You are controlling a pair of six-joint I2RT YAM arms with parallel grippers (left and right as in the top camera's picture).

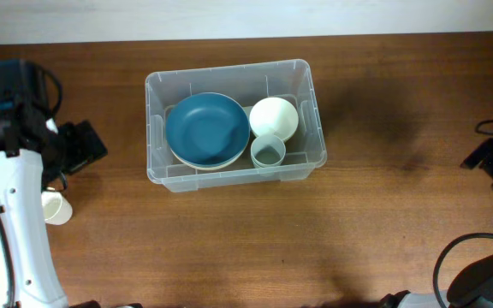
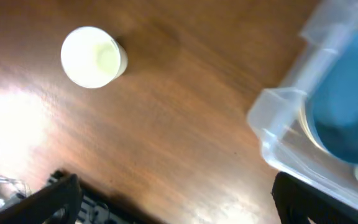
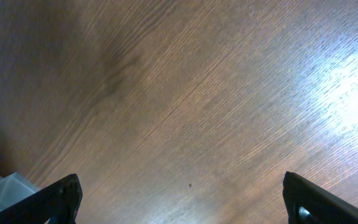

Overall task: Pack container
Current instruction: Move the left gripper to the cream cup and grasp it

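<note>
**One piece left to pack**

A white cup (image 1: 56,208) stands on the bench (image 1: 383,214), left of the container (image 1: 229,175), which sits mid-bench with its long axis running left-right. The left gripper (image 2: 174,186), jaws apart, hovers nearest the cup. The right gripper (image 3: 180,180), also apart, hangs far right.

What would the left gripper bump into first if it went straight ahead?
Probably the bare table: the open left gripper frames only wood, between the white cup and the container.
</note>
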